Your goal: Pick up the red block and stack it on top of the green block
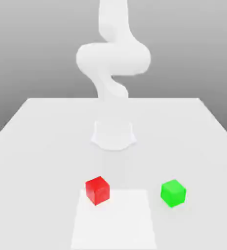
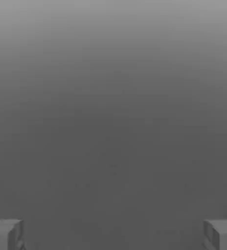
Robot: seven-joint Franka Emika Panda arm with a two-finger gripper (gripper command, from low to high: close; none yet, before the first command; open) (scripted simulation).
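Exterior view, nearest first: the red block point(image 1: 97, 190) sits low and a little left of centre in the frame, on the corner of a paler square patch point(image 1: 113, 219) of the white table point(image 1: 37, 146). The green block point(image 1: 173, 193) rests well apart from it, toward the exterior view's right, at about the same depth. Both cubes lie flat and nothing touches them.

The red block looks small, rigid and probably light. Its glossy plain faces may be slippery, so a hold across two opposite vertical faces, at mid-height and square to them, seems safest. It appears turned slightly on the table, so the wrist would likely need to match that angle.

Farther back, the arm point(image 1: 113, 58) rises from its round base point(image 1: 113, 135) at mid-table and folds at the upper centre of the frame, high above both cubes.

In the hand view the gripper point(image 2: 113, 234) has its fingers point(image 2: 5, 233) spread wide apart, with nothing between them and plain grey background beyond.
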